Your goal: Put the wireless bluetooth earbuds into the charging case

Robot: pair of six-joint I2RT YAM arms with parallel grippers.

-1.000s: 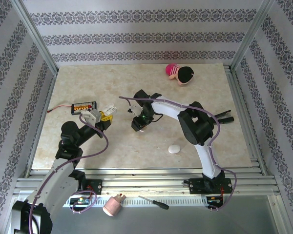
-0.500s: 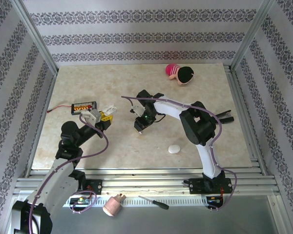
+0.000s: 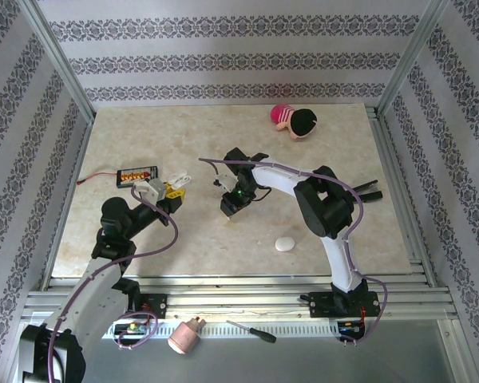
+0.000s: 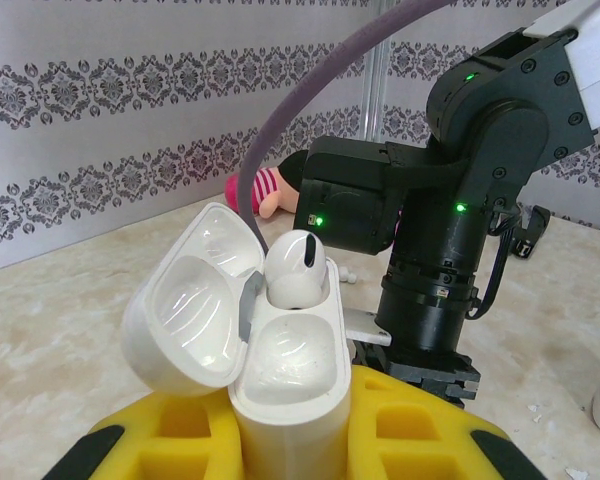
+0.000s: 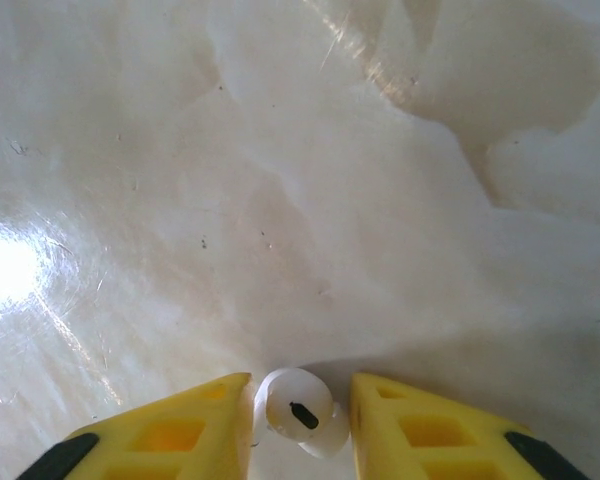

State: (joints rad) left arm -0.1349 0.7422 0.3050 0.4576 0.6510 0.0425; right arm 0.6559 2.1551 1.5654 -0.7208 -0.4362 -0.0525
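Low over the marble worktop (image 3: 184, 239), my right jaws are open around the second earbud (image 5: 298, 410). My left jaws clamp the open case (image 4: 285, 380), one earbud (image 4: 295, 265) seated. Next I'd pinch it, lift it and align it with the empty socket.

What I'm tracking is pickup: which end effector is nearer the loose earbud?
Right. Right end effector is open around the loose earbud; left end effector sits apart, holding the charging case.
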